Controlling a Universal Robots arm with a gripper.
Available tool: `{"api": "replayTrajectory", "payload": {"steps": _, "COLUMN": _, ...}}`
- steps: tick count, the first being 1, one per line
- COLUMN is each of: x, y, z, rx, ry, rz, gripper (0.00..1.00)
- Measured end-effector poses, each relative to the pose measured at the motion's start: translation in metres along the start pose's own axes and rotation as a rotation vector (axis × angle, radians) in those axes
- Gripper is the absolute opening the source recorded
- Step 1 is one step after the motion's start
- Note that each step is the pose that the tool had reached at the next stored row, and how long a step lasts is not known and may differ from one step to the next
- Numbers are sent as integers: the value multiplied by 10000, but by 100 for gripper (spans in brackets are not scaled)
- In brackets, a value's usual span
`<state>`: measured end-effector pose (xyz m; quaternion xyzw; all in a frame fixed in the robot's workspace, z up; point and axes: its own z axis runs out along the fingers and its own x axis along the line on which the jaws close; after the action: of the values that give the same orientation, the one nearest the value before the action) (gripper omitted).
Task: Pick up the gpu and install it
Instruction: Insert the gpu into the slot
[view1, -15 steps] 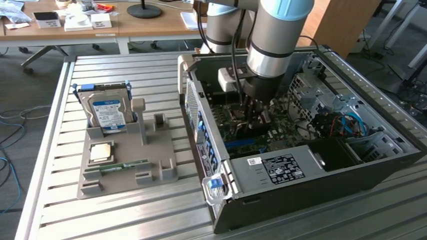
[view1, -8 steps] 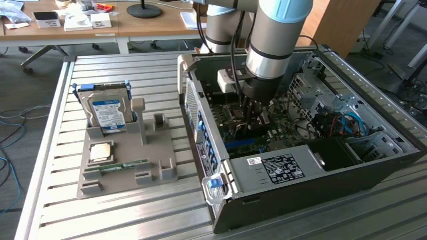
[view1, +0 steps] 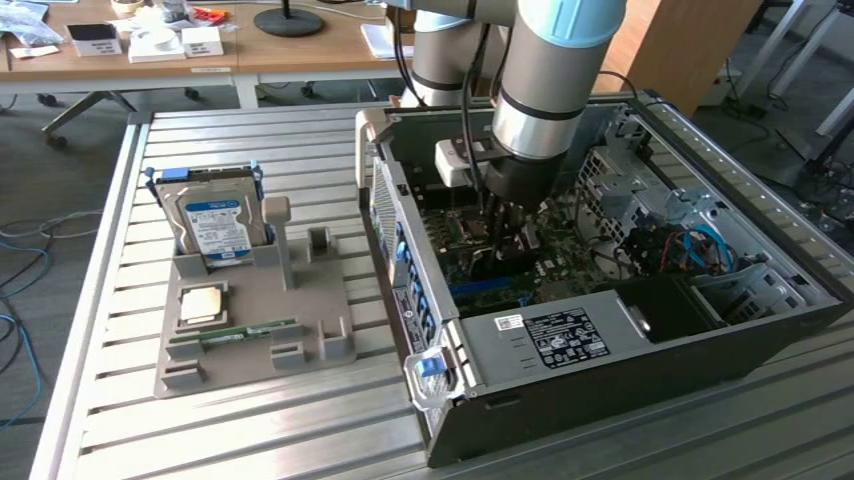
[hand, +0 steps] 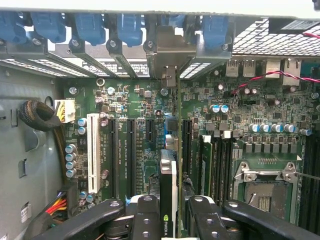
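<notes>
The gpu (hand: 168, 175) appears edge-on in the wrist view as a thin dark card with a green logo beside a white strip. My gripper (hand: 174, 212) is shut on it, with a black finger (hand: 145, 215) on each side. The card stands upright over the motherboard (hand: 130, 100), between the black expansion slots. Its metal bracket (hand: 170, 52) reaches the rear slot openings under the blue clips. In the exterior view the gripper (view1: 514, 225) hangs deep inside the open computer case (view1: 747, 330), just above the board. I cannot tell whether the card's edge sits in a slot.
A power supply (view1: 561, 335) fills the case's near corner, and blue cables (view1: 701, 250) lie at the exterior view's right. A CPU socket (hand: 262, 185) and a white slot (hand: 93, 145) flank the card. Outside, a grey fixture (view1: 247, 320) holds a hard drive (view1: 214, 225), a processor (view1: 203, 302) and a memory stick (view1: 254, 330).
</notes>
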<state>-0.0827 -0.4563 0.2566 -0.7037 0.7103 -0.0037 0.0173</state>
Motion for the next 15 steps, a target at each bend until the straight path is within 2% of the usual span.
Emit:
{"api": "replayTrajectory", "payload": {"steps": 10, "x": 0, "y": -7, "z": 0, "rx": -14, "ry": 5, "rz": 70, "gripper": 27}}
{"api": "replayTrajectory", "payload": {"steps": 15, "x": 0, "y": -8, "z": 1, "rx": -11, "ry": 75, "rz": 226, "gripper": 27}}
